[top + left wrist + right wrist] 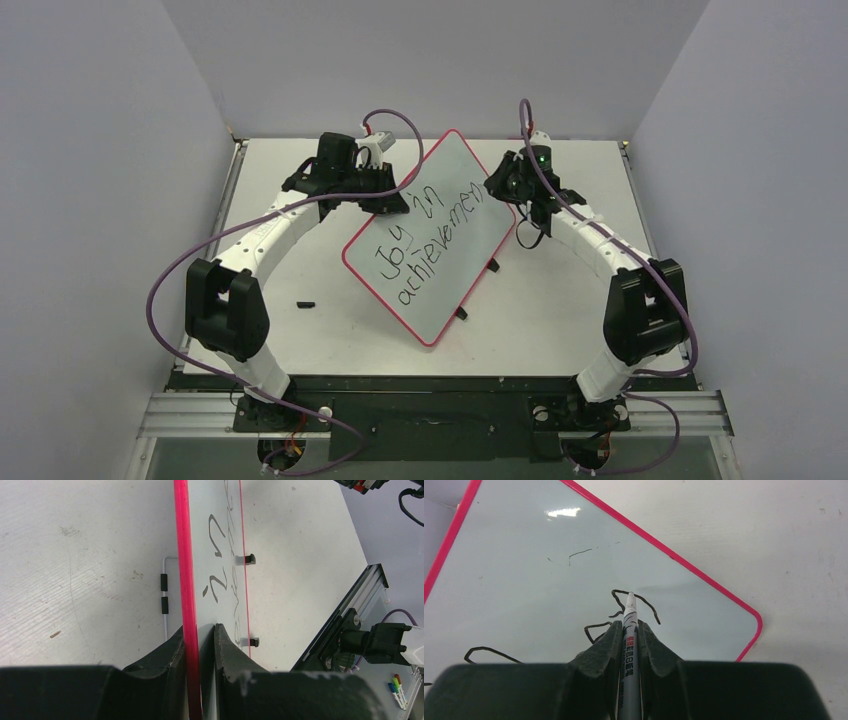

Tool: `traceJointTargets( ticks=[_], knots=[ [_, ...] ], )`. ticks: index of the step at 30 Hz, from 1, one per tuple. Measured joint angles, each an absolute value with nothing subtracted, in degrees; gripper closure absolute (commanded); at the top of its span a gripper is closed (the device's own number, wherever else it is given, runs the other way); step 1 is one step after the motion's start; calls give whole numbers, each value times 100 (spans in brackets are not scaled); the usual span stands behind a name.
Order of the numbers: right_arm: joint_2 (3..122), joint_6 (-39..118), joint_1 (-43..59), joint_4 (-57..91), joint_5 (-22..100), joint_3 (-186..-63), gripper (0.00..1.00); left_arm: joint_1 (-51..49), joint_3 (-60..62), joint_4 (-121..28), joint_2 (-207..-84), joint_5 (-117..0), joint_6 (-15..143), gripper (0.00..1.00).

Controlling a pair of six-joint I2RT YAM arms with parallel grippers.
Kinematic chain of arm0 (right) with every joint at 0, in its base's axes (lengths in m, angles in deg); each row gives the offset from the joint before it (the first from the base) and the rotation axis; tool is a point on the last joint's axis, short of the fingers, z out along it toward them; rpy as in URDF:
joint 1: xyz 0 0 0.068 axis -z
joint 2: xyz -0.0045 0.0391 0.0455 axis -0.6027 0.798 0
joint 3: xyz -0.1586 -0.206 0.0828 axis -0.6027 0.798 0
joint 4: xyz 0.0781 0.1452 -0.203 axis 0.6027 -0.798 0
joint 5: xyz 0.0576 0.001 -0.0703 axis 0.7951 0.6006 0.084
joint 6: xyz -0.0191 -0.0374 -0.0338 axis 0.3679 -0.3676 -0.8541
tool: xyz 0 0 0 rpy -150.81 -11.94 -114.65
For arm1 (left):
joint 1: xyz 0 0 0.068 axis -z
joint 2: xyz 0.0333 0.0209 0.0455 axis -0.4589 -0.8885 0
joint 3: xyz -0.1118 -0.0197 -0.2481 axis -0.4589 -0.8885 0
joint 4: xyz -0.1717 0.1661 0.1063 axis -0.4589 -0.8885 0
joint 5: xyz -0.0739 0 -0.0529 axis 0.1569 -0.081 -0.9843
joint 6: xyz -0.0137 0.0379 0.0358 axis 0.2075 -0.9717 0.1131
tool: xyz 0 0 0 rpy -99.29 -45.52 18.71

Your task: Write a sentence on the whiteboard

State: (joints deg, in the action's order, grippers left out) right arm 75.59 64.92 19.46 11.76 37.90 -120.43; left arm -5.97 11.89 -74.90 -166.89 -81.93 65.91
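At the near left of the table point(560, 330), a small black piece point(307, 303) is being seen lying apart from the whiteboard point(440, 300). The whiteboard is being shown mid-table, turned diagonally, with black clips point(460, 313) on its right edge. The sentence point(425, 245) is being shown in two black lines, "Joy in" over "achievement". Farther back, the board's red rim is being pinched at the left edge by the left gripper point(199, 630), jaws nearly closed on it. A marker point(630, 630) is being clamped tight by the right gripper point(630, 622), its tip at the last strokes.
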Motion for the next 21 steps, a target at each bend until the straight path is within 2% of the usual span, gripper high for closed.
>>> traceJointTargets(
  ticks=[21],
  knots=[
    [7930, 6669, 2156, 1475, 3943, -12104, 100, -591, 1189, -7492, -16687, -8180, 6588, 100]
  ],
)
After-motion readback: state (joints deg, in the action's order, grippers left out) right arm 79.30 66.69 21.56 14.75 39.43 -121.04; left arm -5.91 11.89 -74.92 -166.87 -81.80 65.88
